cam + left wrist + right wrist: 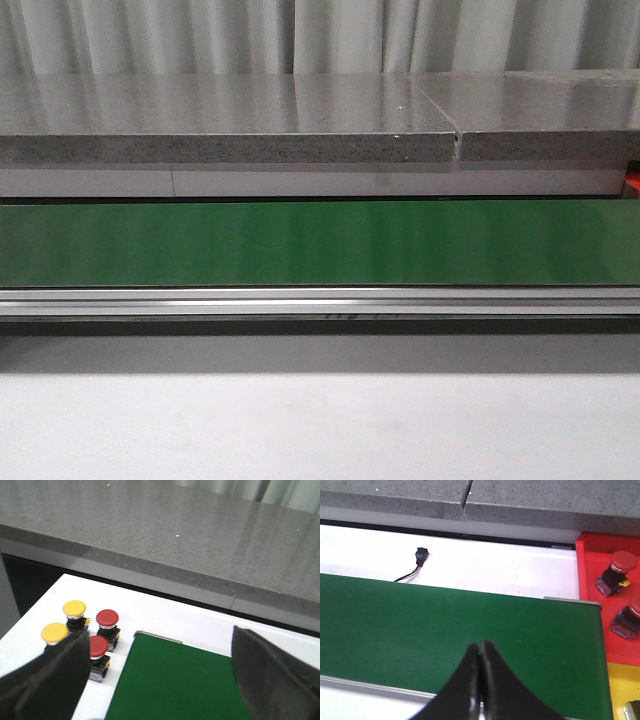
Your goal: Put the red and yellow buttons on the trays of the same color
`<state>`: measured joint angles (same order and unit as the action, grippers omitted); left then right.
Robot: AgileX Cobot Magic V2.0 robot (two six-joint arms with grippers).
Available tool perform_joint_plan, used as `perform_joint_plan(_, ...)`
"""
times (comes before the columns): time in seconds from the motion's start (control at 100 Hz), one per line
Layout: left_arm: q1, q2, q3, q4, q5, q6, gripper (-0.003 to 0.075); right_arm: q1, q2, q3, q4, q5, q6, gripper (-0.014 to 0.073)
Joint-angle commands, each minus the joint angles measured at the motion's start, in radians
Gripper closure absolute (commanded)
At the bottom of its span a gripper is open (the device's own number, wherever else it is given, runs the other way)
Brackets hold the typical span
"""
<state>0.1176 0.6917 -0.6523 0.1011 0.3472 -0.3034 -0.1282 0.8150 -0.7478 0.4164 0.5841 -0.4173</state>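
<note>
red buttons (107, 617): 4 | yellow buttons (74, 608): 2 | red tray (600, 560): 1 | yellow tray (622, 687): 1

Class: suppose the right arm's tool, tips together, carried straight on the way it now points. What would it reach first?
Probably the green belt: the right tool, its tips shut, aims down over it, with nothing between. Beyond lies white surface, but depth is unclear.

Front view: neither arm, no button and no tray show, only a red sliver (632, 183) cut by the right edge (unidentifiable).
Lower red button (98, 646): base partly behind the left finger (50, 680).
Yellow tray (623, 690): only a corner in frame.
Second red button (631, 616): clipped by the edge.
Black connector (420, 556): too small to identify.
</note>
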Motion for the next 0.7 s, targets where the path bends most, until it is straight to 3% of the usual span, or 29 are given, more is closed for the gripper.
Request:
perform_joint_plan(0.0,0.062,0.089,-0.090,-0.020,-0.052,-0.032,0.0155,0.002,-0.010,-0.024,0.016,-0.054,-0.013,0.0661)
perform_joint_plan(0.18,0.164,0.288,-0.206,-0.101,-0.011,-0.032,0.0154,0.002,-0.010,-0.024,0.016,-0.054,-0.013,0.0661)
perform_joint_plan(0.69,0.170,0.748,-0.394,-0.075,0.009,-0.021,0.0155,0.002,-0.010,-0.024,0.016,-0.054,-0.013,0.0661)
